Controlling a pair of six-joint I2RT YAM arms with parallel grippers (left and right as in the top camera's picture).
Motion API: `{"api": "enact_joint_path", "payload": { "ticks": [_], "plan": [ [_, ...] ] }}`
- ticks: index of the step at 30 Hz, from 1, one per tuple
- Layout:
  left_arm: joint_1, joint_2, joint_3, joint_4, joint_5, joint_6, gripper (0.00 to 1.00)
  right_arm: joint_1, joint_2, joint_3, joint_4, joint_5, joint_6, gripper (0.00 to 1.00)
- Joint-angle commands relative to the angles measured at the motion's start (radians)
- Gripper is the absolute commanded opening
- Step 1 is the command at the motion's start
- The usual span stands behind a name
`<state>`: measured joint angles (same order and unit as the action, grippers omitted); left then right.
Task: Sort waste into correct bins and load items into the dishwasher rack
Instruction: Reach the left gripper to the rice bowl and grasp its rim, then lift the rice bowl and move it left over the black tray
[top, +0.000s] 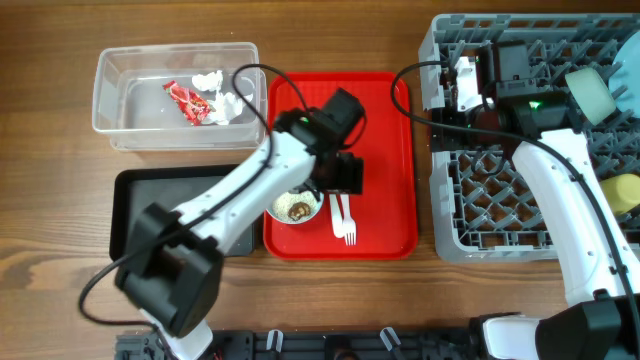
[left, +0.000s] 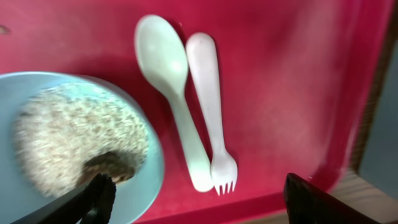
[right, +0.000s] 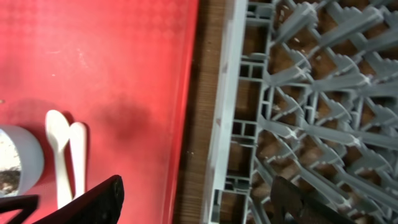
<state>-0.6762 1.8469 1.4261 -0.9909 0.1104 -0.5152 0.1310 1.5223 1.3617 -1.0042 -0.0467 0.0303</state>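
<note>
Black fingertips (left: 93, 198) of the left gripper (left: 205, 199) sit in the bottom corners of its wrist view, set wide apart with nothing clamped between them. Below them lies the red serving tray (left: 298, 74). A pale blue bowl (left: 152, 168) stands on it at the left, holding white rice crumbs (left: 74, 130) and a brown bit (left: 111, 167) near its rim. Just beside the bowl a white spoon (left: 169, 74) and a white fork (left: 208, 87) lie side by side, touching or nearly so, handles pointing opposite ways.

From the right wrist, the right gripper (right: 196, 202) also has its jaws spread wide and empty. It hangs over a strip of wooden table (right: 202, 93) between the red tray's edge and the grey rack (right: 298, 93), whose pegs fill the right half. The bowl, spoon and fork show small at the far left.

From overhead, the left arm reaches across to the middle of the red tray, its gripper above the cutlery. The right arm stretches over the rack to its left side. A clear tub (top: 110, 125) at the upper left holds a red wrapper (top: 187, 100) and white tissue (top: 222, 95). A black tray (top: 135, 195) lies below the tub, partly hidden by the arm. In the rack, near its right edge, stand a pale blue dish (top: 592, 92) and a yellow cup (top: 625, 190); whether that dish is plate or bowl I cannot tell.
</note>
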Motion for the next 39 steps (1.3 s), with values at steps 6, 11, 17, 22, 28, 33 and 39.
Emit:
{"api": "enact_joint_path", "payload": {
  "ticks": [6,11,17,22,28,33,39],
  "plan": [
    [-0.029,0.116,0.001,0.012,-0.116,-0.026,0.83,-0.002,0.009,0.0,-0.008,0.048,0.029,0.77],
    [-0.029,0.148,0.001,0.016,-0.116,-0.025,0.7,-0.002,0.009,0.0,-0.02,0.048,0.03,0.72],
    [-0.029,0.151,0.001,0.039,-0.116,-0.025,0.41,-0.002,0.009,0.0,-0.033,0.047,0.03,0.71],
    [-0.029,0.151,-0.005,0.042,-0.116,-0.025,0.36,-0.002,0.009,0.0,-0.056,0.047,0.033,0.68],
    [-0.029,0.151,-0.048,0.071,-0.128,-0.025,0.29,-0.002,0.009,0.0,-0.056,0.047,0.032,0.67],
    [-0.029,0.151,-0.066,0.098,-0.127,-0.025,0.11,-0.002,0.009,0.0,-0.059,0.047,0.032,0.67],
    [-0.029,0.145,-0.064,0.097,-0.129,-0.024,0.04,-0.002,0.009,0.0,-0.06,0.047,0.033,0.67]
  ]
}}
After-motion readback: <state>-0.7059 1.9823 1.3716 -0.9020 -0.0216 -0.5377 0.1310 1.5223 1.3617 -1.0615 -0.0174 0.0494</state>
